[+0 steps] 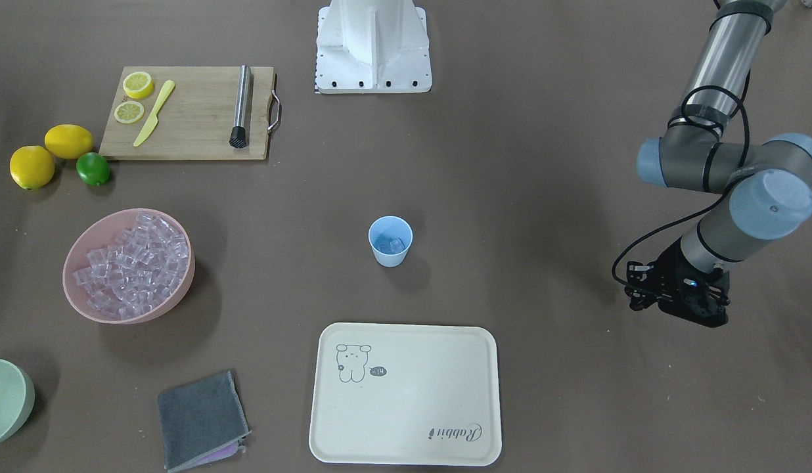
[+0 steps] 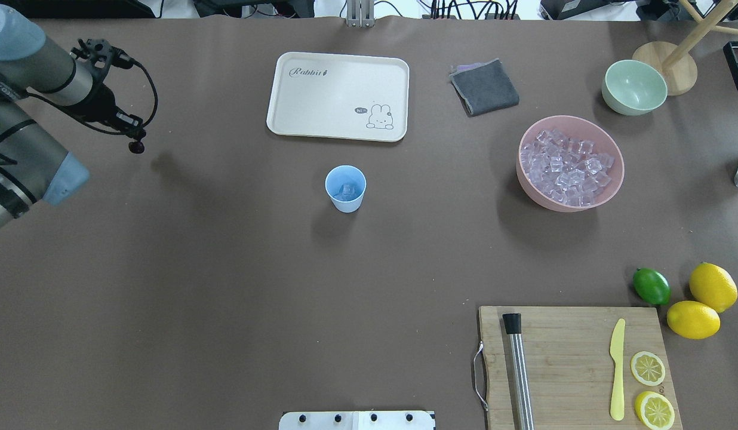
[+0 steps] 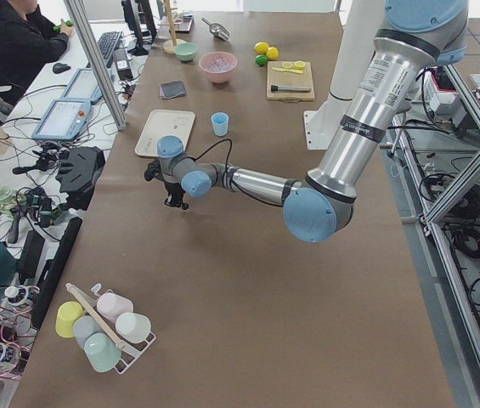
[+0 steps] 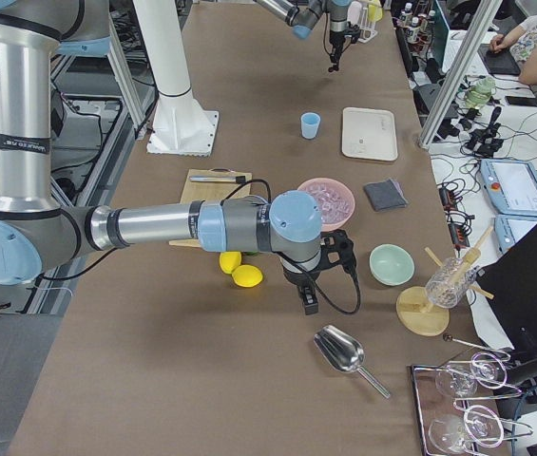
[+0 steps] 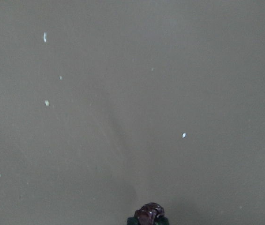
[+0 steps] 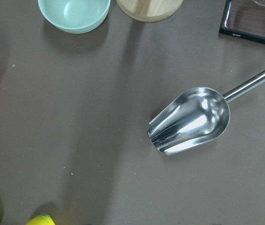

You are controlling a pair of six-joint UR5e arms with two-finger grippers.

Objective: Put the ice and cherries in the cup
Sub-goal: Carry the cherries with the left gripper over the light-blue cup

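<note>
The light blue cup (image 2: 345, 189) stands mid-table with an ice cube (image 2: 347, 192) inside; it also shows in the front view (image 1: 390, 241). More ice (image 2: 565, 166) fills the pink bowl (image 2: 548, 204). My left gripper (image 2: 133, 136) hovers above the bare table far to the cup's left. It is shut on the dark cherries (image 2: 137, 146), which hang at its tip and show at the bottom of the left wrist view (image 5: 151, 214). My right gripper (image 4: 308, 304) hangs over the table beyond the lemons, above a metal scoop (image 6: 191, 119). It is open.
A cream tray (image 2: 339, 95) lies beyond the cup, a grey cloth (image 2: 484, 87) beside it. A pale green bowl (image 2: 635, 87) stands past the pink bowl. A cutting board (image 2: 575, 364) holds a muddler, a knife and lemon slices; a lime (image 2: 651, 286) and lemons (image 2: 703, 301) lie near it.
</note>
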